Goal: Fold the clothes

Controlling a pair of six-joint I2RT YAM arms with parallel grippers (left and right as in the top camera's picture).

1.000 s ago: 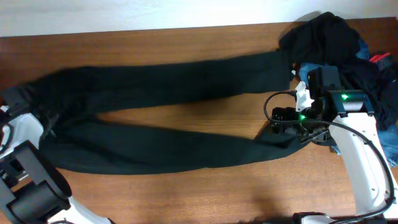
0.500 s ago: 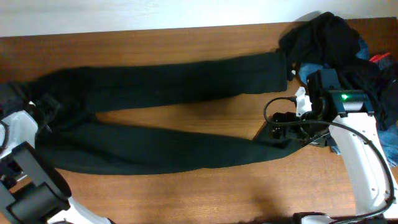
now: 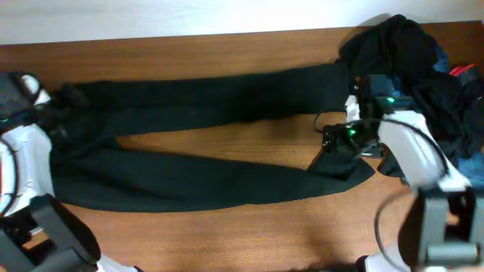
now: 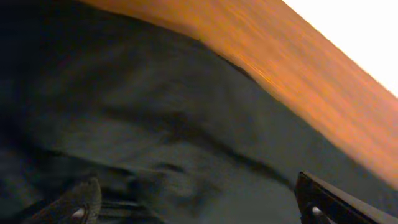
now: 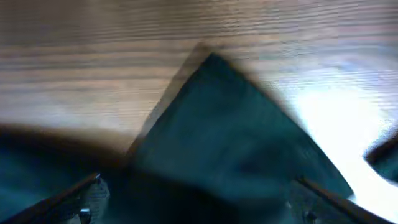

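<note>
Brown wood of the table (image 3: 227, 227) fills the overhead view, with a pale strip (image 3: 151, 19) beyond its far edge. Black trousers (image 3: 204, 98) lie spread flat along the table, with the waist at the left. The two legs run to the right in a narrow V, and bare wood shows between them.

At the cuff of the trousers' nearer leg, the right gripper (image 5: 199, 199) hovers with its fingers spread wide. Its wrist view shows a pointed corner of the dark cloth lying on the wood between them, with nothing pinched.

At the trousers' waist, the left gripper (image 4: 199, 208) is open too, its fingertips (image 4: 81, 202) far apart over rumpled black fabric. That view is blurred, but the gripper is clear of the cloth.

Just past the cuff of the trousers' farther leg sits a heap of clothes (image 3: 408, 53), mostly black. Blue jeans (image 3: 473, 180) show at its right side, and a red piece (image 3: 463, 70) pokes out near the table's far right corner.
</note>
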